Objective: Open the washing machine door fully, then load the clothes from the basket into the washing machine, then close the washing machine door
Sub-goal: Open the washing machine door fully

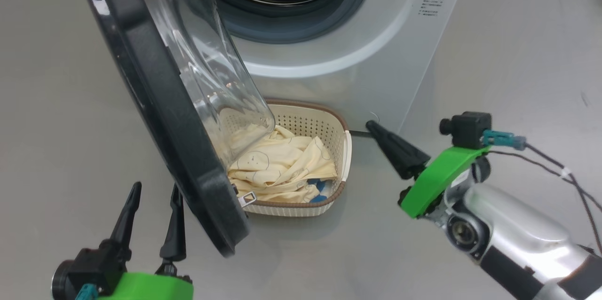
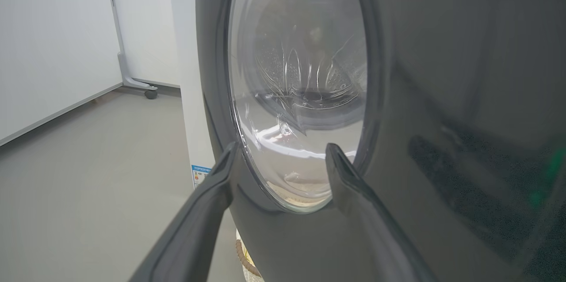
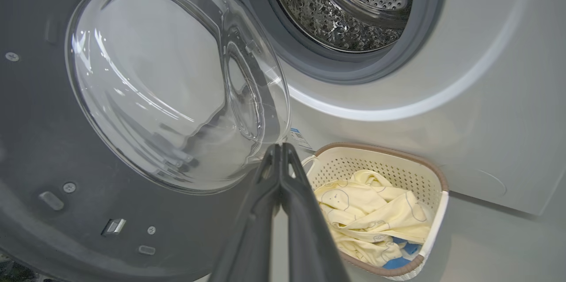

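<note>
The washing machine (image 1: 357,55) stands at the top with its steel drum (image 3: 345,3) exposed. Its door (image 1: 155,102), black-rimmed with a clear glass bowl (image 3: 168,83), hangs swung out over the left of the basket (image 1: 324,126). The basket sits on the floor against the machine and holds the pale-yellow clothes (image 1: 277,163) with blue patches. My left gripper (image 1: 155,196) is open just outside the door's outer face (image 2: 442,96), fingers (image 2: 212,193) apart with nothing between them. My right gripper (image 1: 372,126) is shut and empty, right of the basket, pointing toward the machine; its closed fingertips (image 3: 279,158) show in the right wrist view.
Grey floor (image 1: 517,55) spreads to the right and left of the machine. In the left wrist view a white partition on a wheeled foot (image 2: 148,89) stands behind the machine's left side.
</note>
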